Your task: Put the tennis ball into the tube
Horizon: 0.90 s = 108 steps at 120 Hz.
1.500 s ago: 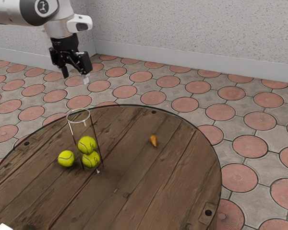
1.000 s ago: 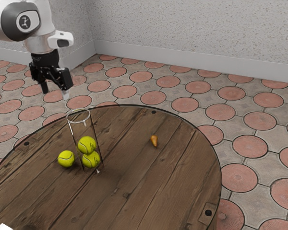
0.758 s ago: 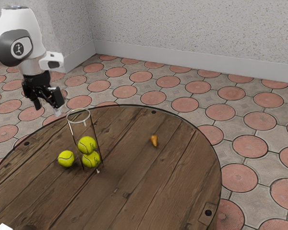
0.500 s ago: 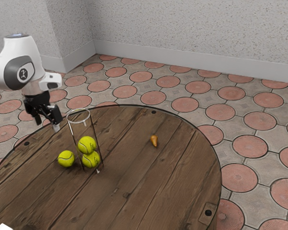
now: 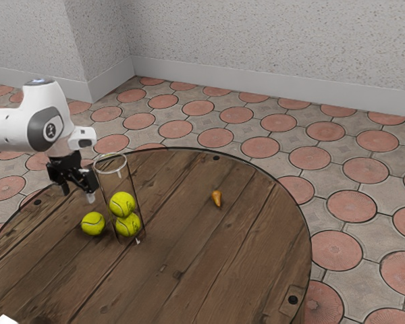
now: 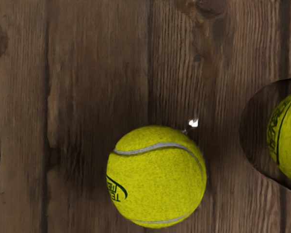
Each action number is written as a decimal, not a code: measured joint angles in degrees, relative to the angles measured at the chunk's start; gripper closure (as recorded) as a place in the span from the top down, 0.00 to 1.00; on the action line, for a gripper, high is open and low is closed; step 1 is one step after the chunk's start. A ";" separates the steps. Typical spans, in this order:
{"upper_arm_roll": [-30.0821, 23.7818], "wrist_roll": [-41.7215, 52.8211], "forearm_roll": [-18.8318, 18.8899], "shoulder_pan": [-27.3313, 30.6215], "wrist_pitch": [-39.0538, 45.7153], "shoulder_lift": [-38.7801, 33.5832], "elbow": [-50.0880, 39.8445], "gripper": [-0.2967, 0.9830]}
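Note:
My black gripper is open above the table, a little above the loose tennis ball and toward the exterior view's left, with nothing between its fingers. The loose yellow-green tennis ball rests on the wood beside the tube; the wrist view has this ball below my hand. Clear and upright, the tube holds two stacked balls, the upper one over the lower one. In the wrist view the tube's dark curved outline surrounds a ball.
A round wooden table carries everything. A small orange-brown object lies farther toward the exterior view's right. Part of a white object shows at the exterior view's lower left corner.
My gripper first swung toward the exterior view's left and came down, then lowered further and moved slightly back toward the loose ball. The balls and tube stayed where they were.

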 joint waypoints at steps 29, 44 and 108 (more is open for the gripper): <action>0.00 -0.24 -0.87 0.02 2.31 4.04 -0.16 0.77; -0.01 -0.33 -1.53 -0.01 2.98 6.15 -0.10 0.77; 0.00 -0.56 -3.58 -0.06 6.58 11.60 0.05 0.57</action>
